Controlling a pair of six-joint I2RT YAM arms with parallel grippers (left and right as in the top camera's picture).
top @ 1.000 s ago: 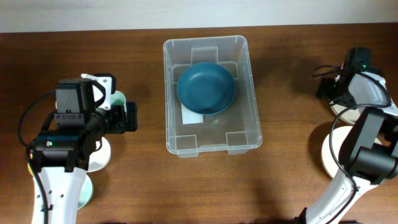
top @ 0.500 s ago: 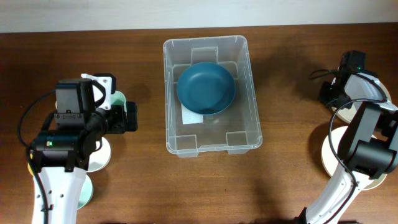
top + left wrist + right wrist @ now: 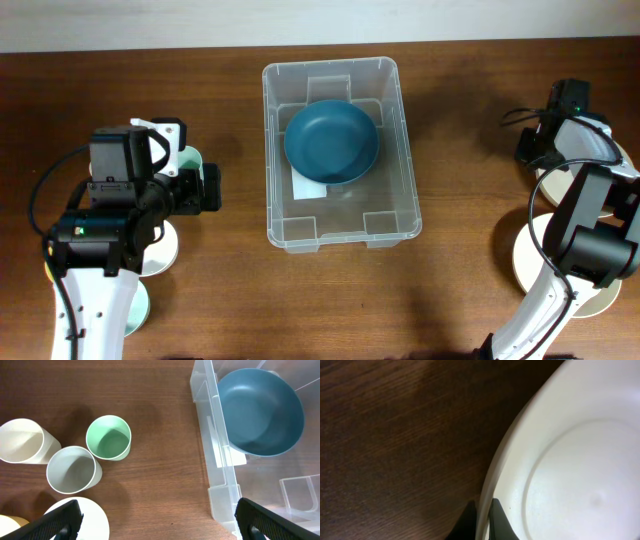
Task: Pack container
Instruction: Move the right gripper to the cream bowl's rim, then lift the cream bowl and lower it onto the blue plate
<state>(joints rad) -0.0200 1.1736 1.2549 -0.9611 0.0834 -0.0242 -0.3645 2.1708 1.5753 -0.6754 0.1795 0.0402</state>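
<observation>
The clear container point(image 3: 405, 150) stands at the middle of the table with a dark blue bowl point(image 3: 331, 140) lying in its far half. In the left wrist view the container's wall point(image 3: 220, 475) and the blue bowl point(image 3: 260, 412) are on the right. My left gripper point(image 3: 160, 525) hangs open above bare wood to the container's left, holding nothing. My right gripper point(image 3: 482, 520) is shut on the rim of a white bowl point(image 3: 570, 460), one fingertip inside and one outside. From overhead that white bowl point(image 3: 526, 258) lies at the right edge, partly under the right arm.
Left of the container stand a green cup point(image 3: 108, 438), a grey cup point(image 3: 74, 469) and a cream cup point(image 3: 22, 441). A white plate point(image 3: 92, 517) lies below them, under my left finger. The right arm's cables loop above the white bowl.
My right gripper has closed onto the white bowl's rim, and the right wrist has shifted slightly. The left arm and the container have not moved.
</observation>
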